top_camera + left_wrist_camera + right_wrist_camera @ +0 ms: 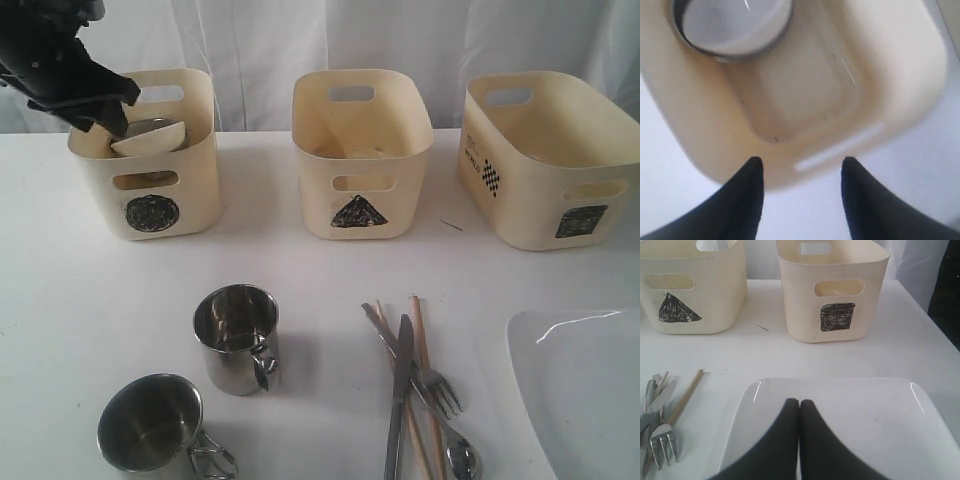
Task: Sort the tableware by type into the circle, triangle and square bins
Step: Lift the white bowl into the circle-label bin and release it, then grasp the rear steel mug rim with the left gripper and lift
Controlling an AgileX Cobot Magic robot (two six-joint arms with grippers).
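**Bowls down in the circle bin, mugs up next**

Bowls look settled, and the left arm is already moving on. The left gripper (800,162) hangs over the circle bin (100,190) with its fingers (747,200) spread wide and nothing between them. The small white bowl (148,138) sits tilted in the steel bowl (727,56), tucked into one end of the bin. Both are well clear of the fingertips and off to one side, not between them.

By my read, the placing step is done. The fingers are already above the bin, clear of its rim. Next comes a reach down to the table, where two mugs (237,335) wait, both upright. The rims look like the likeliest thing to pinch.

On the other side, the right gripper (799,402) hovers low over the white plate (865,420) with its fingers pressed together, holding nothing. The knife (400,390), fork (435,385), spoon (462,455) and chopsticks (425,340) lie crossed in a heap just beside the plate. The triangle bin (360,140) and square bin (540,170) stand beyond.
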